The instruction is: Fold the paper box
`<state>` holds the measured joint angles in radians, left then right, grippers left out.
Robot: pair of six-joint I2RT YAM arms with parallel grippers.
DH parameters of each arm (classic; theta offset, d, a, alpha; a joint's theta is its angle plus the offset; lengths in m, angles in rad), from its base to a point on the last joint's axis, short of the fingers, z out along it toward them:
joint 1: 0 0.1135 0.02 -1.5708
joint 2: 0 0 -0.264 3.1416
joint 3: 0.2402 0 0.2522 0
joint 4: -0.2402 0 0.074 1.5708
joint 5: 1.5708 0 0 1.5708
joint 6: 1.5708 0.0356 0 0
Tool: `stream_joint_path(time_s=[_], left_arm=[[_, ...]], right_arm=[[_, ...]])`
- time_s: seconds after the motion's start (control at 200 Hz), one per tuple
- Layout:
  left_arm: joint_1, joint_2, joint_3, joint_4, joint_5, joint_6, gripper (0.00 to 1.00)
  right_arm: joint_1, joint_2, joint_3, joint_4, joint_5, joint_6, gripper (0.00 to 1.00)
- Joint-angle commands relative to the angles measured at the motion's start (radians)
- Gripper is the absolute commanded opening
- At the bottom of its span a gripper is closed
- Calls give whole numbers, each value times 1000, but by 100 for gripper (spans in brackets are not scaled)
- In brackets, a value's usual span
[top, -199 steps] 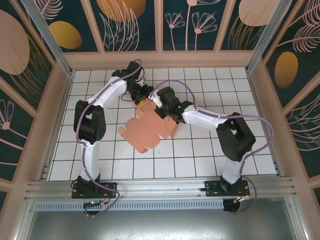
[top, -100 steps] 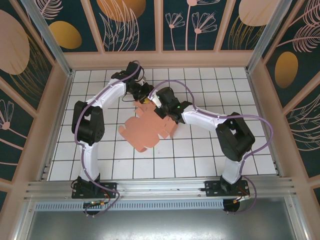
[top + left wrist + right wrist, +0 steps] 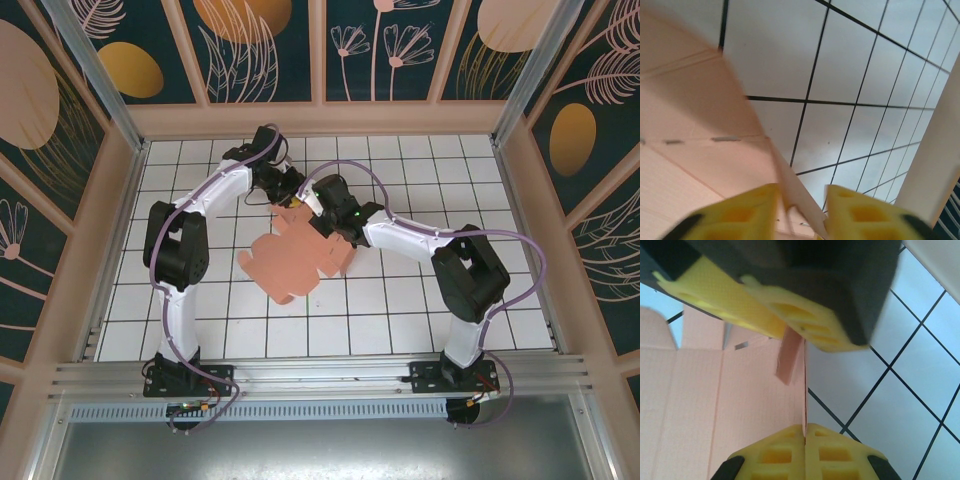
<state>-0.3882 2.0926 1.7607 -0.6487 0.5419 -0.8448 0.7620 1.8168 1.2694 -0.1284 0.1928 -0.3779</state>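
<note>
The paper box [image 3: 290, 258] is a flat salmon-pink cut-out w/ creases and tabbed flaps, lying on the white-tiled counter [image 3: 380, 300]. In the top view the left arm [image 3: 215, 195] reaches in from the left and the right arm [image 3: 410, 238] from the right. Their ends sit close together at the sheet's far edge. The rest of the sheet spreads toward the near side, away from the fingers.

Right wrist view: the right fingers [image 3: 775, 456] are pressed together, clamped on an edge of the sheet. The card edge runs straight up from the seam btwn them. Left of these fingers is the pink panel [image 3: 715, 405] w/ crease lines; right of them, bare counter [image 3: 900, 380]. Just beyond their tips the left fingers [image 3: 725, 297] come in from above (black body behind them). A narrow tab [image 3: 789, 357] pokes out from btwn them, pointing back toward the right fingers but not touching them.

Left wrist view: the left fingers [image 3: 747, 212] sit a little apart, not fully together, w/ the tab [image 3: 799, 205] slanting across the gap. It seems to touch both inner faces, but whether it's truly pinched I can't tell. Left of these fingers is the pink panel [image 3: 690, 150] w/ a slit-perforated crease. Right of and beyond them are counter tiles [image 3: 855, 90].
</note>
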Motion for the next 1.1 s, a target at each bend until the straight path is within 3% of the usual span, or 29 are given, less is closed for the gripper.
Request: stream_joint_path(time_s=[0.0,0.08,0.225,0.285,0.325,0.37,0.415,0.455,0.536,0.631,0.671,0.736,0.886,0.936,1.096], left_arm=[[-8,-39,-9,33,43,4,54],[-8,-40,-9,33,36,7,32],[-8,-42,-9,34,36,9,12],[-8,-42,-9,33,34,9,12],[-8,-44,-9,33,34,10,21],[-8,-45,-10,30,25,7,38],[-8,-48,-13,32,13,3,44],[-8,-50,-16,37,16,3,40],[-8,-48,-14,39,21,5,19],[-8,-52,-14,39,14,7,15],[-8,-54,-14,38,9,10,21],[-8,-64,-20,37,-12,9,47],[-8,-122,-55,46,-105,29,80],[-7,-150,-75,67,-132,47,97],[-6,-258,-121,85,-285,184,99]], right_arm=[[16,19,36,-2,-13,-22,0],[16,22,41,-5,-14,-25,0],[13,26,44,-4,-11,-24,0],[13,28,48,-5,-7,-24,0],[13,31,49,-7,-7,-26,0],[13,32,50,-6,-7,-24,0],[11,34,51,-6,-8,-24,0],[11,35,53,-6,-9,-24,0],[11,36,55,-7,-10,-20,0],[11,37,57,-11,-12,-17,0],[11,37,59,-14,-8,-15,0],[8,38,64,-23,-5,-5,0],[-1,33,61,-35,-3,13,0],[-4,29,51,-33,-3,12,0],[-21,4,24,-14,-22,17,0]])
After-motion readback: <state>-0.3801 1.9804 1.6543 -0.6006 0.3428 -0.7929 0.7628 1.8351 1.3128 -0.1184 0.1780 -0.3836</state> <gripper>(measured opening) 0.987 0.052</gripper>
